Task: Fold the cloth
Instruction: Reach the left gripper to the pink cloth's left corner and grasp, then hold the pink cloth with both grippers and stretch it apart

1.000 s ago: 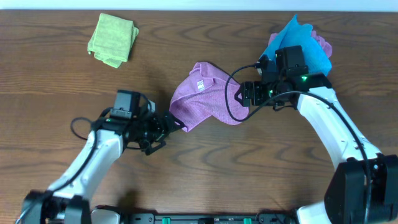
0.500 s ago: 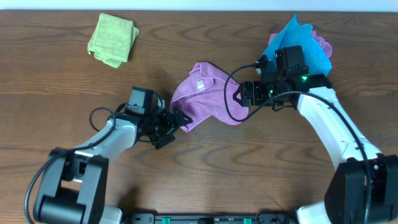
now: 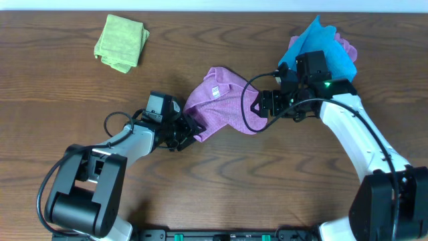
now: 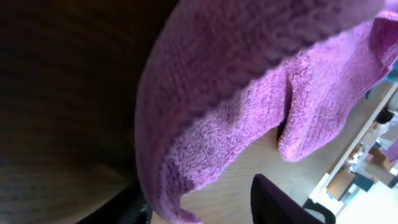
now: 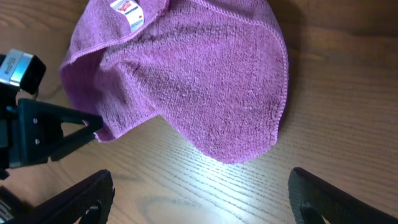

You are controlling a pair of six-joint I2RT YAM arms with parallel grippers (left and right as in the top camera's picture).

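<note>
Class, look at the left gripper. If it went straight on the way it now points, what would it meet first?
The cloth. The left gripper points at its lower-left edge, and the left wrist view shows that edge hanging between the open jaws. Whether they touch it yet is unclear.

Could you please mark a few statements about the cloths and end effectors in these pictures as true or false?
1. The cloth shows its white tag facing up. True.
2. The right end effector grips the cloth. False: it is open, holding nothing.
3. The green cloth is folded. True.
4. The blue cloth touches the green cloth. False: they lie far apart, at opposite ends.
</note>
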